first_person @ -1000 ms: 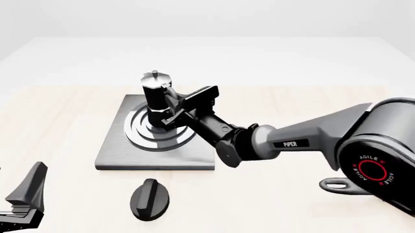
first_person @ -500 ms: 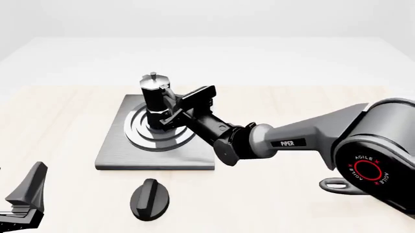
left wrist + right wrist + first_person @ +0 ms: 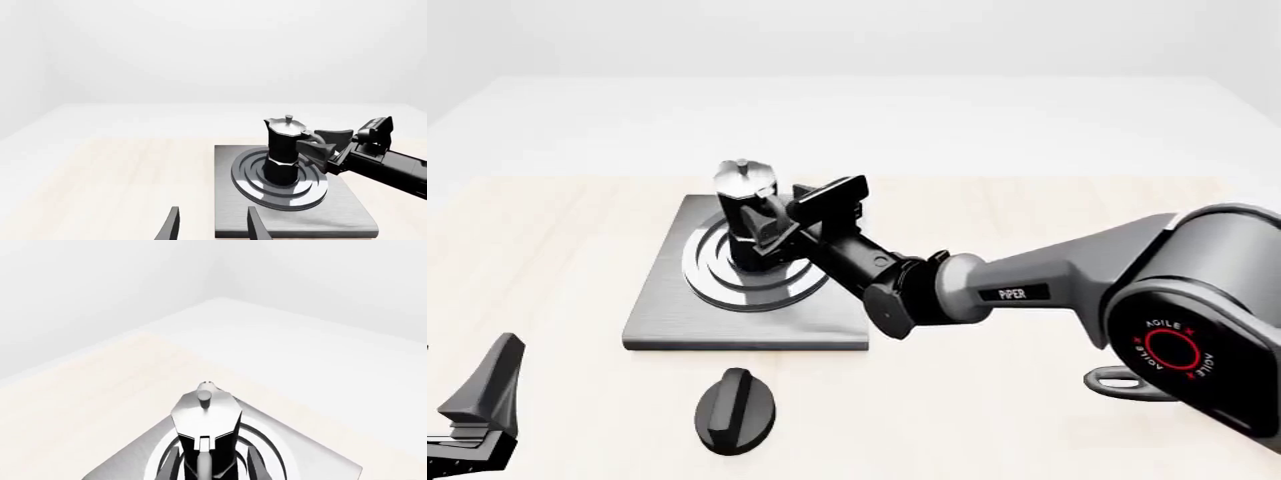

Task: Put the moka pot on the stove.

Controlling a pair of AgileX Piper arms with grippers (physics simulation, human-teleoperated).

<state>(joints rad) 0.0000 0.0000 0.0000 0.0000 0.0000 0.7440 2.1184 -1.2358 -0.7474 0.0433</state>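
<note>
Bench [image 3: 547, 250] first: a pale wood top that carries everything, with the right arm [image 3: 1054, 285] stretched across it from the right. On it lies the stove [image 3: 661, 320], a flat grey slab with its ringed burner [image 3: 714, 280] towards the far side, and just in front of the slab's near edge, apart from it, a black oval knob [image 3: 735, 411]. The moka pot [image 3: 747, 215] stands upright on the burner rings, close to their centre as far as the left wrist view [image 3: 283, 150] shows, and it looks seated rather than hanging, though the very base is hard to read. The right end effector [image 3: 777, 232] is at the pot's handle side with its fingers either side of the handle; they look closed on it, yet I cannot tell for sure whether the grip is on or just loosened. The left end effector [image 3: 481, 410] sits idle at the near left corner, fingers parted around nothing. To my eye the placing is nearly done, so what counts is a clean release: part the fingers fully before moving, then draw straight back along the handle's line, level, so nothing snags the handle and tips a tall, narrow pot off the rings.
</note>
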